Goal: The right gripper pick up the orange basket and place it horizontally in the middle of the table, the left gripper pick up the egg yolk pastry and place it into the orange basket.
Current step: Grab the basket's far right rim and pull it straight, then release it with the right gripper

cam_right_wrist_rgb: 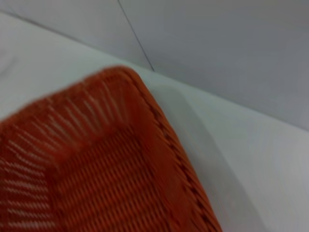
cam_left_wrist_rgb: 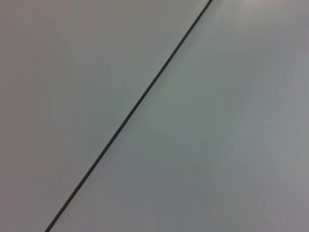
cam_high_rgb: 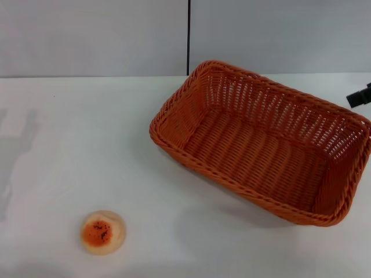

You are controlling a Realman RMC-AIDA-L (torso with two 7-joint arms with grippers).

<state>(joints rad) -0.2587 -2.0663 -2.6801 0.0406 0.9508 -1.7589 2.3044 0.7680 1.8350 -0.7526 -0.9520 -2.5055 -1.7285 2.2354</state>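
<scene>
The orange basket (cam_high_rgb: 264,145) lies askew on the right half of the white table (cam_high_rgb: 87,145), its long side running diagonally, and it is empty. The right wrist view looks down on one corner of the basket (cam_right_wrist_rgb: 96,164). A dark tip of my right gripper (cam_high_rgb: 359,95) shows at the right edge of the head view, just beyond the basket's far right rim. The egg yolk pastry (cam_high_rgb: 102,232), cream with an orange seeded top, sits near the table's front left. My left gripper is out of view; its wrist camera faces only a grey wall.
A grey wall (cam_high_rgb: 93,35) with a dark vertical seam (cam_high_rgb: 188,35) stands behind the table. A faint arm shadow (cam_high_rgb: 14,150) falls on the table's left side. The same seam (cam_left_wrist_rgb: 130,116) crosses the left wrist view.
</scene>
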